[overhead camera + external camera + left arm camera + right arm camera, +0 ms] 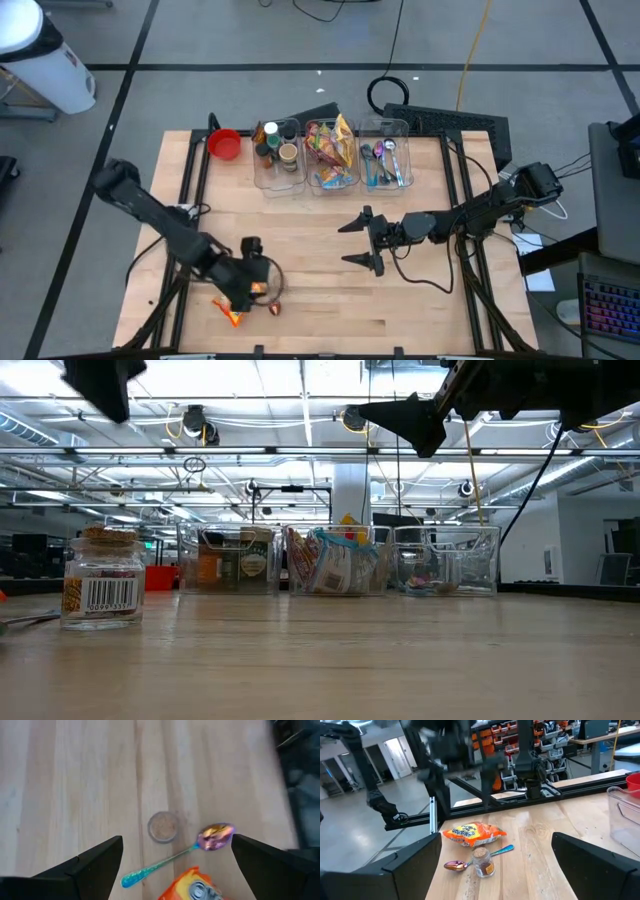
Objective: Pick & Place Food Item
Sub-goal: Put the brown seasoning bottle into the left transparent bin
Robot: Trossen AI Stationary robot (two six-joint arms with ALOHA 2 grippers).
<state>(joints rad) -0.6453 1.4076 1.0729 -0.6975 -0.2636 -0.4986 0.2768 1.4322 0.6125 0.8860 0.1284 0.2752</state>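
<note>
**High view: both pincers spread above a table of food items**

High view shows the left gripper (250, 283) well above the near left part of the wooden table (320, 310), its fingers spread wide and holding nothing; directly beneath and just beside it lie an orange snack bag (229, 310), a small cork-lidded spice jar (163, 826) and a spoon (200, 844) with an iridescent bowl and a teal handle; in the left wrist view the jar stands upright just beside the spoon's bowl, and the bag's corner sits near the spoon's handle; the right wrist view sets the jar across the spoon from the bag, touching or nearly touching the spoon.

The right gripper (362, 240) hangs over the middle of the table, well apart from the bag, its two fingers likewise spread and empty; in the low view it shows high above the tabletop.

Along the far edge stand three clear bins in a row: one with jars and bottles (277, 150), one with snack packets (333, 152), one with cutlery (385, 155); a red bowl (224, 144) sits just left of them.
</note>
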